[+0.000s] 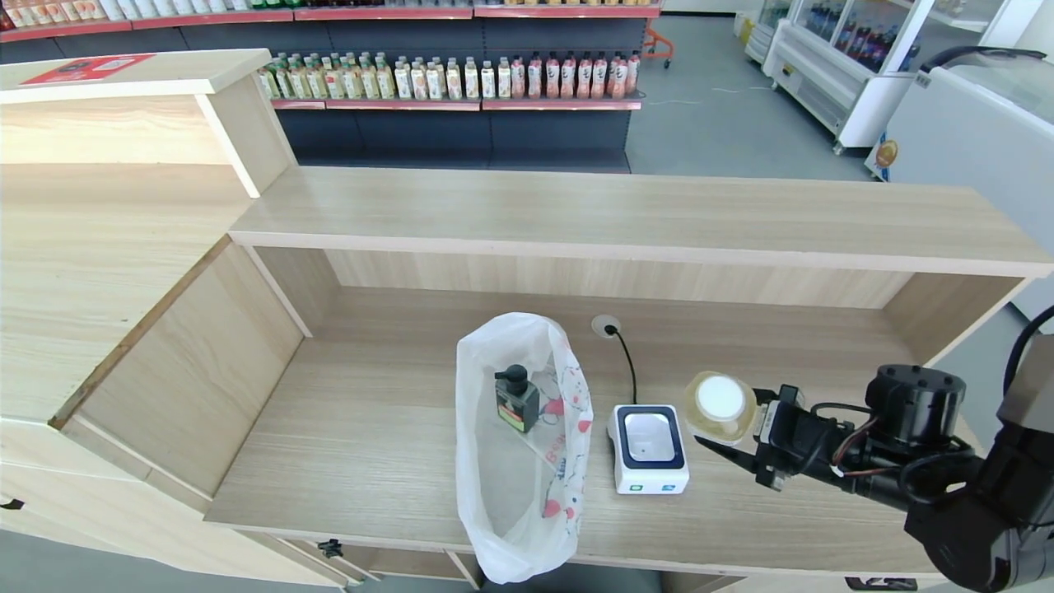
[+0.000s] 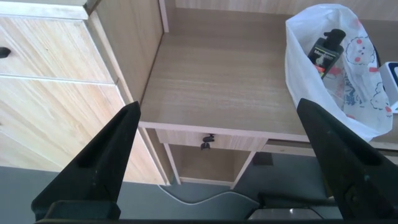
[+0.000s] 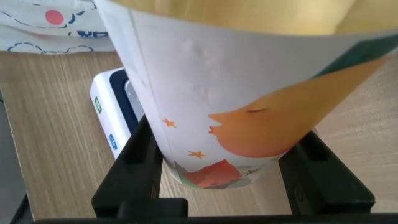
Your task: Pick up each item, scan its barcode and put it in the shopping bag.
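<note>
My right gripper is shut on a yellowish bottle with a white cap, held just right of the barcode scanner and above the counter. In the right wrist view the bottle has a white label with an orange shape and fills the space between the fingers, with the scanner behind it. The white shopping bag stands open left of the scanner, with a dark pump bottle inside. My left gripper hangs open above and out past the counter's front edge, empty; the bag and pump bottle lie beyond it.
The scanner's black cable runs back to a round port in the counter. A raised ledge borders the back and a wooden side wall the left. A drawer sits under the counter's front edge.
</note>
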You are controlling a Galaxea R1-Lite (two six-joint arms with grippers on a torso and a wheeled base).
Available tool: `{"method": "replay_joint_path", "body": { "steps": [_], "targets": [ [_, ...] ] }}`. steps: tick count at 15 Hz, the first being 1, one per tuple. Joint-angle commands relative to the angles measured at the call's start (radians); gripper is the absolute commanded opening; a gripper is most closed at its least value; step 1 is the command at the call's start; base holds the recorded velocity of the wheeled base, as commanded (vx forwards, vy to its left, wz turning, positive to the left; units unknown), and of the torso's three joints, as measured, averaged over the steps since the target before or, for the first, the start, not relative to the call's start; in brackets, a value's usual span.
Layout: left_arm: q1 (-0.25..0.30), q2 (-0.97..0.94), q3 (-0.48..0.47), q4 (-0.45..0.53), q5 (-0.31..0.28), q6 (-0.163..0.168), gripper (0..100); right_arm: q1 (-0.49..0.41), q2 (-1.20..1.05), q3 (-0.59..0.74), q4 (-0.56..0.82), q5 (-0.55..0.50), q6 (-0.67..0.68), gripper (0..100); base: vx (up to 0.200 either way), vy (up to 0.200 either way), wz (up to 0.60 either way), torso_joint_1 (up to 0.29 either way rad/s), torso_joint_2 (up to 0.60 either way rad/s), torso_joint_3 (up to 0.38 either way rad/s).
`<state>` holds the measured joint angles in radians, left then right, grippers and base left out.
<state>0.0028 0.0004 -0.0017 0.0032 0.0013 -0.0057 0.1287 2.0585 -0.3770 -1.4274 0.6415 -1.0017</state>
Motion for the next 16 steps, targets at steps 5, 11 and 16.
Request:
{"method": "replay_joint_path", "body": {
  "steps": [5,11,16],
  "targets": [
    [0.000,0.000,0.000,0.000,0.000,0.000,100,-0.004,0.144,-0.126,0.005,0.015,-0.055,0,0.000,0.000,0.00,0.000,0.00,0.000],
    [0.000,0.000,0.000,0.000,0.000,0.000,100,0.000,0.238,-0.227,0.007,0.018,-0.074,0,0.000,0.000,0.00,0.000,0.00,0.000],
    [0.000,0.000,0.000,0.000,0.000,0.000,100,0.046,0.282,-0.295,0.009,0.037,-0.069,0,0.000,0.000,0.00,0.000,0.00,0.000]
  ]
}}
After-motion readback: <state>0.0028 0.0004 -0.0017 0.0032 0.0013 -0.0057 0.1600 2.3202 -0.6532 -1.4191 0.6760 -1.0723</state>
